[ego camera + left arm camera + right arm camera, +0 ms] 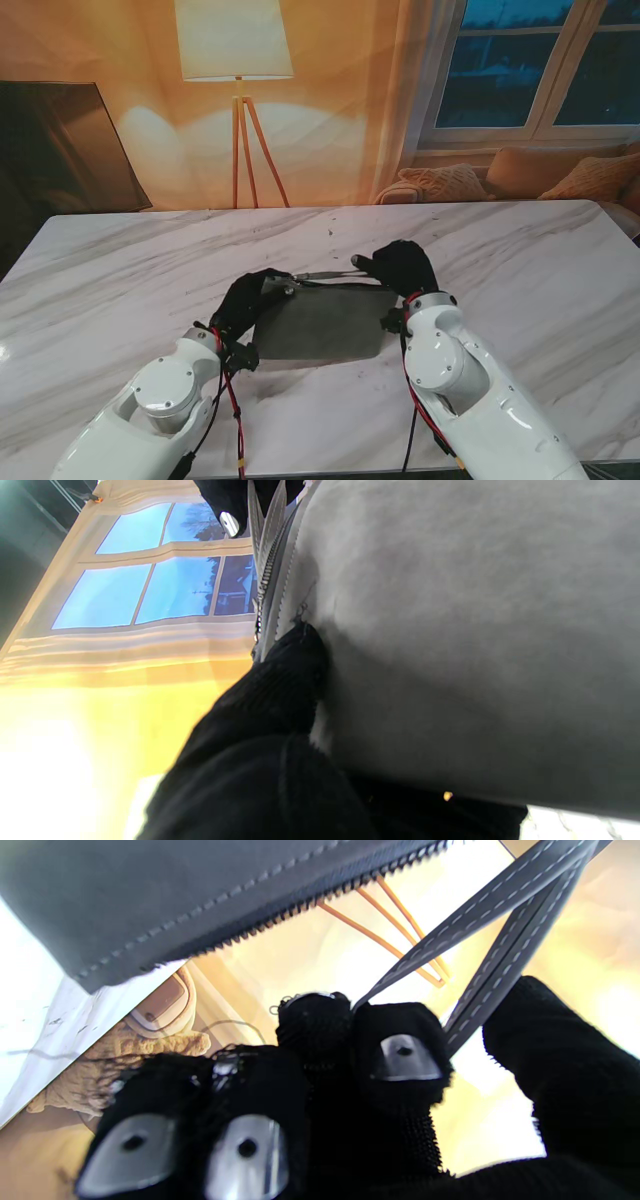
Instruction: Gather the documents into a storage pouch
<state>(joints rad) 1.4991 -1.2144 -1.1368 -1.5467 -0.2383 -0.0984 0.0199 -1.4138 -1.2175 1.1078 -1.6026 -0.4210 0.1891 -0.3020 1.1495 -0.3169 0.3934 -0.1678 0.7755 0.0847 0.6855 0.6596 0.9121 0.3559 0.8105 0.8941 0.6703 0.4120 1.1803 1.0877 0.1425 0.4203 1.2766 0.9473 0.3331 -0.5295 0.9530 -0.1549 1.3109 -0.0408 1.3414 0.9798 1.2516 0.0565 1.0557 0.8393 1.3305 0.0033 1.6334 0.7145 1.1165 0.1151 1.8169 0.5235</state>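
Stand view: flat dark grey felt zip pouch (322, 322) is held up by both hands above the white marble-veined surface (120, 270), about midway between its left and right edges, nearer the near edge than the far one. Left robot hand (250, 296), black-gloved, sits on the pouch's far-left corner, fingers curled onto it, apparently holding the fabric up. Right robot hand (402, 266) is at the far-right corner, closed on a thin grey strap (325, 274) running along the pouch's far edge. No documents visible on the surface.

Left wrist view: soft, matte, slightly fuzzy grey fabric fills about the right half of the frame. Metal zipper teeth (267, 575) run along the pouch edge, the two rows look parted. A black knit fingertip (295, 652) presses right at the zip line. Whether it grips or only presses the fabric, cannot tell.

Right wrist view: pouch edge with stitched seam and small dark zipper teeth (280, 915). Two flat stitched grey strap lengths (492, 965) pinched between gloved fingers (400, 1040) with silver nail plates; strap taut.

Judgement: step in hand is opening the pouch mouth. To do it well, keep the left hand firmly anchoring the corner and pull the strap along the zip line, parallel to the surface; felt is limp, so an upward tug would bunch the pouch.
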